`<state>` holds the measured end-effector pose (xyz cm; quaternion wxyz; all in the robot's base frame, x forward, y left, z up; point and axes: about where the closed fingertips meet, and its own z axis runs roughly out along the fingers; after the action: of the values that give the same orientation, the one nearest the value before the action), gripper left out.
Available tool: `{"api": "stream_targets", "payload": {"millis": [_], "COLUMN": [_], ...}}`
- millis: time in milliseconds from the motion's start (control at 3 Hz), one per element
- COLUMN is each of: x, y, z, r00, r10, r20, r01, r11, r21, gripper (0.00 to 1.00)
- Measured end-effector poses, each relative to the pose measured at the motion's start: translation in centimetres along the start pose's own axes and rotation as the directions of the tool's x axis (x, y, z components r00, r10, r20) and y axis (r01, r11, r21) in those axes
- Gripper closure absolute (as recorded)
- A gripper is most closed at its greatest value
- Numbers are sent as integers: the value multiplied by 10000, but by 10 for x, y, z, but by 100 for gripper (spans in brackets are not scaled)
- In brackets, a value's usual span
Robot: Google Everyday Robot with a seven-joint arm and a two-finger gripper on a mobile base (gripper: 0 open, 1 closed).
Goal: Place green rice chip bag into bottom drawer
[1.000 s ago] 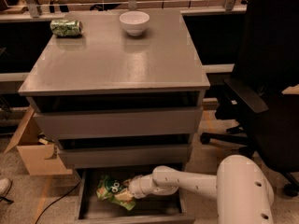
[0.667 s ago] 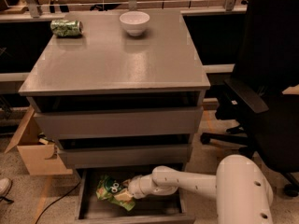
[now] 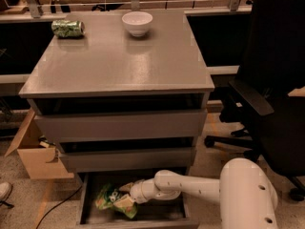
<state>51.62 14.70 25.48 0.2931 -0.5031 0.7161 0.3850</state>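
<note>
Placement step: my gripper (image 3: 125, 198), opening, reaches inside the wide shallow grey bottom drawer (image 3: 157, 212) with the crinkly bright green rice chip bag (image 3: 108, 198) at its tip, apparently down; next, I judge, withdraw.

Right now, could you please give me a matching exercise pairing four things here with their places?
1 green rice chip bag
2 white bowl
3 green drink can
4 cardboard box

A on the floor left of the cabinet
B lying sideways at the cabinet top's back-left corner
C in the open bottom drawer
D upright at the back of the cabinet top

Pairs: 1-C, 2-D, 3-B, 4-A. The gripper is at the bag, inside the drawer.
</note>
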Motion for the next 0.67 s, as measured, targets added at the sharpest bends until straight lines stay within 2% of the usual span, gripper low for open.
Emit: {"api": "stream_targets", "payload": {"millis": [333,667], "x": [0,3], "y": [3,5], "z": [-1,-15], "r00": [9999,9999], "r10": [-20,33], "r20": [101,137], "r01": [20,-37], "r11": [10000,9996], "r21": [14,290], "gripper": [0,0]}}
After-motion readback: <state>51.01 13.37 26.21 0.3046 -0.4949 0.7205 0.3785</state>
